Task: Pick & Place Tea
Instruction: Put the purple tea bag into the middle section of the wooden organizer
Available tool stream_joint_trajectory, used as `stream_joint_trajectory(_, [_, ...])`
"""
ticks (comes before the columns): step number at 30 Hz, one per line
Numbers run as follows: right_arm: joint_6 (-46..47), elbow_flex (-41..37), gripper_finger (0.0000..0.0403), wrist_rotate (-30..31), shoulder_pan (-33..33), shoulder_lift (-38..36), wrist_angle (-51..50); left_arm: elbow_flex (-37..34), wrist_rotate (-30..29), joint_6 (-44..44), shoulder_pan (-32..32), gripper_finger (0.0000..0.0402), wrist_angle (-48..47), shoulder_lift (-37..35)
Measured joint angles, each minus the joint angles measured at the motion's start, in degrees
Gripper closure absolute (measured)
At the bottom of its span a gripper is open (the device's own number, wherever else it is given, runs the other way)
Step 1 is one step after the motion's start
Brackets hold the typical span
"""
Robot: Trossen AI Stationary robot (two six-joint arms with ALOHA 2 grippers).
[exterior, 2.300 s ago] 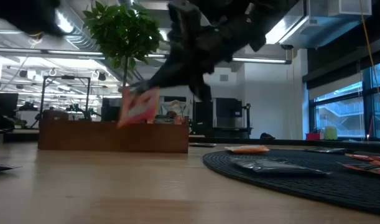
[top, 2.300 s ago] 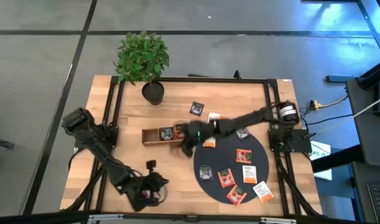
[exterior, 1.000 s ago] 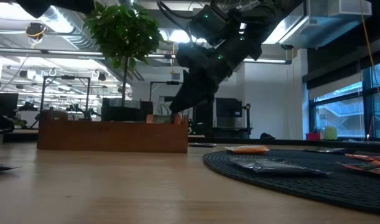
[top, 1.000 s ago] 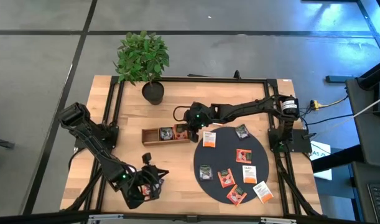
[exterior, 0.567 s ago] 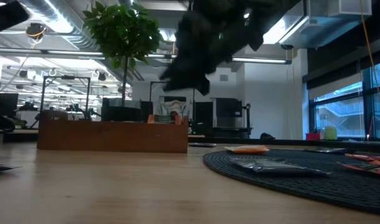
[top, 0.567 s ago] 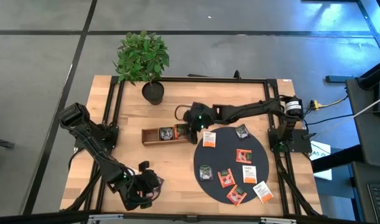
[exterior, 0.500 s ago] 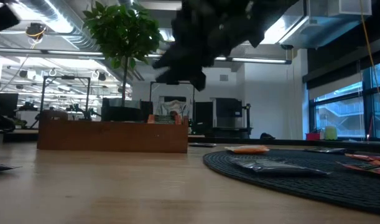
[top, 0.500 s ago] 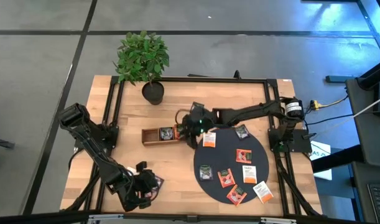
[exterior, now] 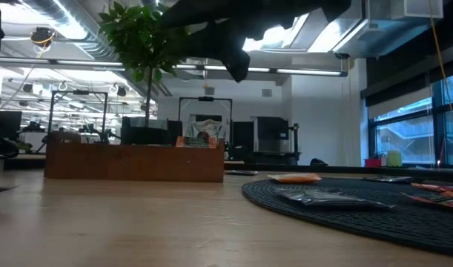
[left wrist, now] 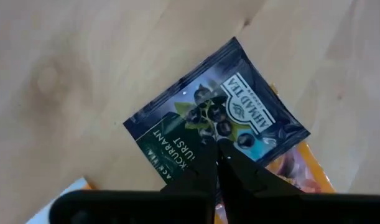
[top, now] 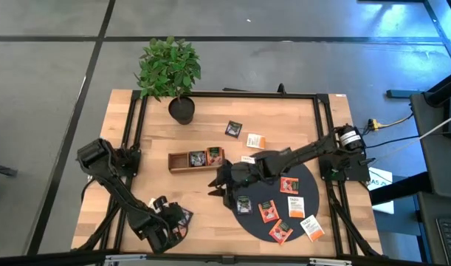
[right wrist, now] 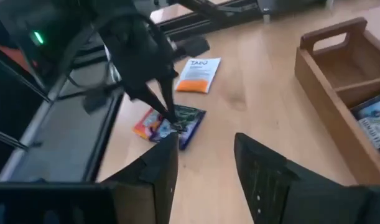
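I see the left pincer [top: 164, 222] down by the worktop's [top: 210, 111] near-left corner, clenched, its tips pressed on a dark blackcurrant sachet [left wrist: 211, 121] that lies flat on the wood over an orange sachet [left wrist: 301, 171]; a white-orange sachet [right wrist: 199, 74] sits just beside the pile. Right pincer [top: 219, 186] hangs released, holding nothing, over bare wood between the wooden tray [top: 182, 161] and the black mat's [top: 277, 193] left edge. The tray holds sachets in its right compartments. More tea lies on the mat, and three sachets lie behind it, one being dark [top: 234, 128].
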Motion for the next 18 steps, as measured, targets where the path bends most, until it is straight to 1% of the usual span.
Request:
stream_joint_trajectory(3, [3.16,0.0,0.0244,0.01,0.35,0.54,0.27,0.22,-0.85,-3.21,-0.04,0.0395,0.2,0.83])
stream_joint_trajectory(8, [16.33,0.02,0.0244,-0.44,0.35,3.49,-0.06,0.01,-3.63,-4.81,0.11,0.0392,3.26,1.16])
stream_joint_trajectory(11, [23.17,0.0,0.0244,-2.86,0.71,6.42,0.42,-0.03,-4.1,-6.31,1.03,0.0389,6.07,1.24])
stream_joint_trajectory(18, [31.0,-0.02,0.0244,-3.59,2.43,9.92,2.0,-0.06,-4.32,-6.17,5.53,0.0392,11.12,1.24])
